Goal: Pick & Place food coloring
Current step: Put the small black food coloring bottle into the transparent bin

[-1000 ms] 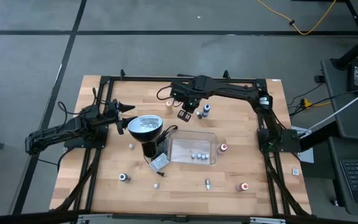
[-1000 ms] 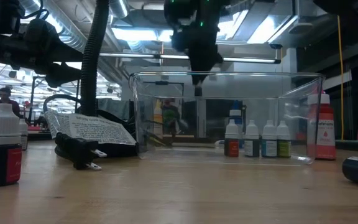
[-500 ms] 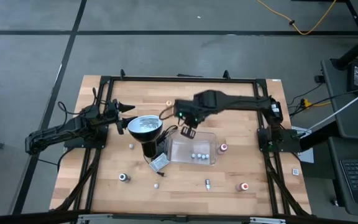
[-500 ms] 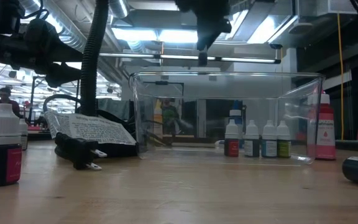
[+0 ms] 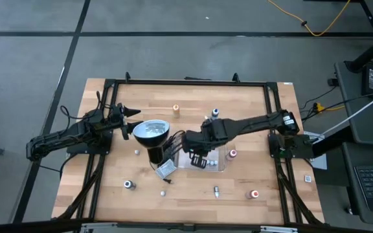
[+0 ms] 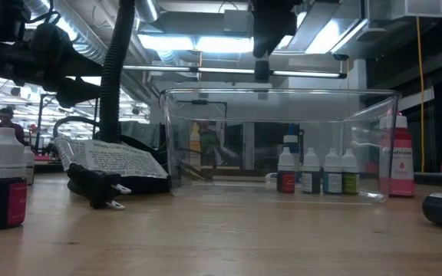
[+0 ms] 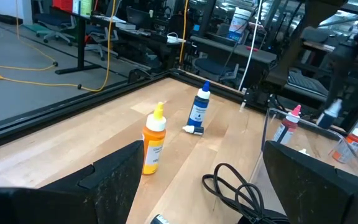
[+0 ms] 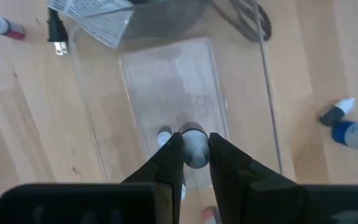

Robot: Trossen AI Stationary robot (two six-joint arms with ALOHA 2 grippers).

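Observation:
My right gripper (image 5: pixel 197 155) hangs over the clear tray (image 5: pixel 220 144), shut on a tiny dark food coloring bottle (image 8: pixel 194 147). In the low view it shows high above the tray's rim (image 6: pixel 278 93), the bottle (image 6: pixel 262 70) below its fingers. Several small bottles (image 5: pixel 206 162) stand on the tray's floor (image 6: pixel 317 170). My left gripper (image 5: pixel 132 113) waits open at the table's left, beside the lamp (image 5: pixel 152 132). In the left wrist view an orange bottle (image 7: pixel 154 140) and a blue one (image 7: pixel 199 111) stand upright on the wood. My right gripper pinches the tiny bottle between its two fingers, coming from above and pointing down. The wrist view shows the bottle's round grey end (image 8: pixel 194 142) between the fingertips. The bottle is lifted clear and hangs upright over the tray's inside.
Loose bottles stand around the tray: orange (image 5: pixel 176 109) and blue (image 5: pixel 215 114) toward the far edge, red ones (image 5: pixel 233 153) (image 5: pixel 254 193) on the right, a dark one (image 5: pixel 129 184) near left, tiny ones (image 5: pixel 216 190). The lamp's plug and tag (image 5: pixel 166 169) lie left of the tray.
My right gripper has carried the small bottle from the far part of the table, beside the blue bottle, toward the near edge until it stands over the tray. It has stayed shut on the bottle. The left arm has kept still.

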